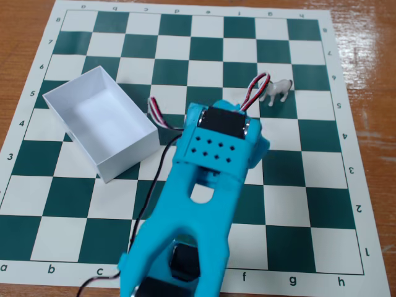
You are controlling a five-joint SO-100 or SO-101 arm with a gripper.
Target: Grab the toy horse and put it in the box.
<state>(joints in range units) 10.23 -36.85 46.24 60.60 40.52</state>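
Reaching across the green-and-white chessboard mat [346,185], our turquoise plastic arm [204,179] hides its gripper, which is shut on nothing. We judge nothing done: the small white-grey toy horse [279,90] stands near the mat's right edge, ungrasped, and the white open-topped box [127,151] sits empty near the left edge.
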